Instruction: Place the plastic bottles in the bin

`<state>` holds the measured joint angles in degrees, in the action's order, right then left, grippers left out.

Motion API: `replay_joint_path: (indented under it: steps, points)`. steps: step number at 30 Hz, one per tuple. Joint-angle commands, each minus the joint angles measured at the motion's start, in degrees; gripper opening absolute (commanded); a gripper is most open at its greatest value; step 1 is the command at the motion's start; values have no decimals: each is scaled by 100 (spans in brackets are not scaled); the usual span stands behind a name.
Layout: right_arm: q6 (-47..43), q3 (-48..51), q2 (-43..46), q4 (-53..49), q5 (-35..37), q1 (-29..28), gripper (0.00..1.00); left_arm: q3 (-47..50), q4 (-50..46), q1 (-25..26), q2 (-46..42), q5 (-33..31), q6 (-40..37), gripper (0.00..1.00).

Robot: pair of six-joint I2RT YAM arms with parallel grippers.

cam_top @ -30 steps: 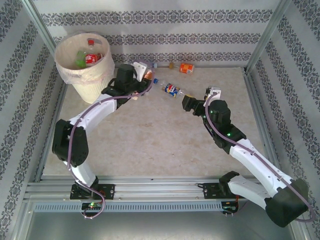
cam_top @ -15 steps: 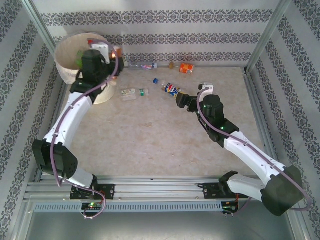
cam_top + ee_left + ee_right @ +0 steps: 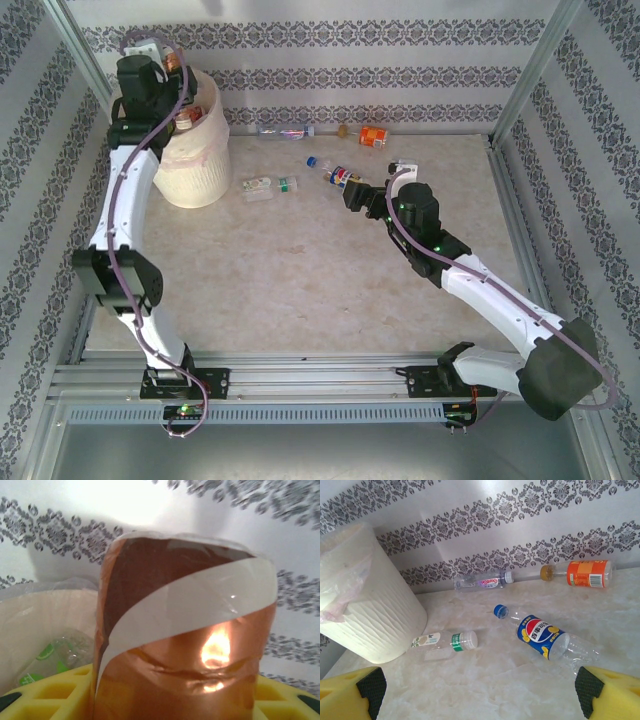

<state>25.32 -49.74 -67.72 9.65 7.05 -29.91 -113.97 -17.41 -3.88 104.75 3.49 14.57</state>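
Reads to me as a robotics lab test cell, not a home. A marble-look tabletop (image 3: 300, 280) is boxed in by aluminium posts (image 3: 540, 65) and flat panels (image 3: 400, 40) printed with damask wallpaper, apparently a mock room. The arm bases (image 3: 175, 383) are bolted to an extruded rail (image 3: 320, 375), with a slotted cable duct (image 3: 320, 412) nearest me.
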Motion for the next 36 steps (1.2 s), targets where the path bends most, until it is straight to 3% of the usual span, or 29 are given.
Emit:
replay_joint_path:
  steps: [1,9,16,19,36]
  points:
    - [65,-168,-46,57,-36,-67,98,-525,-190,-84,411,-310,-157,52]
    - [72,-150,-48,22,34,-76,98,-1994,-907,-131,1607,100,132,53]
    - [18,-123,-13,-36,101,-76,98,-2294,-1601,-129,1635,5,596,87]
    - [11,-98,-4,-36,140,-76,98,-2287,-1601,-135,1545,144,582,91]
    - [11,15,104,-76,163,-76,98,-1965,-1407,-49,1243,1380,1080,100]
